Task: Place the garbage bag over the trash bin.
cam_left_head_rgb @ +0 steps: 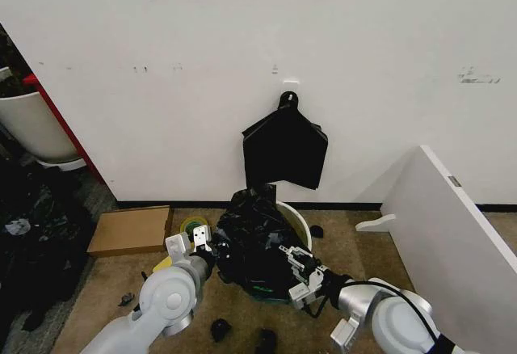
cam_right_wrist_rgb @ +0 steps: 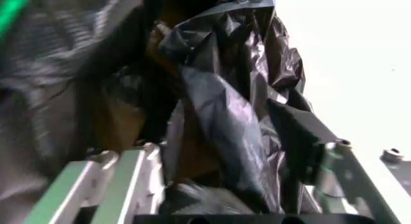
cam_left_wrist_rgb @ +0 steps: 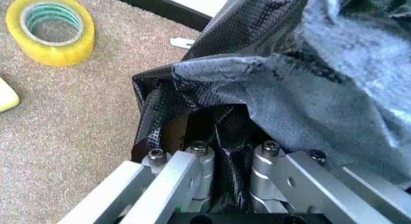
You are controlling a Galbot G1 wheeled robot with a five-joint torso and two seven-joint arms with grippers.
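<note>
The left gripper (cam_left_wrist_rgb: 230, 159) is pinching a fold of the garbage bag (cam_left_head_rgb: 257, 241) between its fingers, and the right gripper (cam_right_wrist_rgb: 231, 156) is opening at the opposite side. The bag is draping loosely over the trash bin (cam_left_head_rgb: 297, 221) on the floor by the wall, covering most of it, though the far rim is showing bare, so I judge the pulling-down unfinished.

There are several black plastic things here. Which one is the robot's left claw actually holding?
The big crinkly glossy black garbage bag draped over the round white trash bin, gripped by left gripper; the flat black bundle hangs untouched on the wall.
</note>
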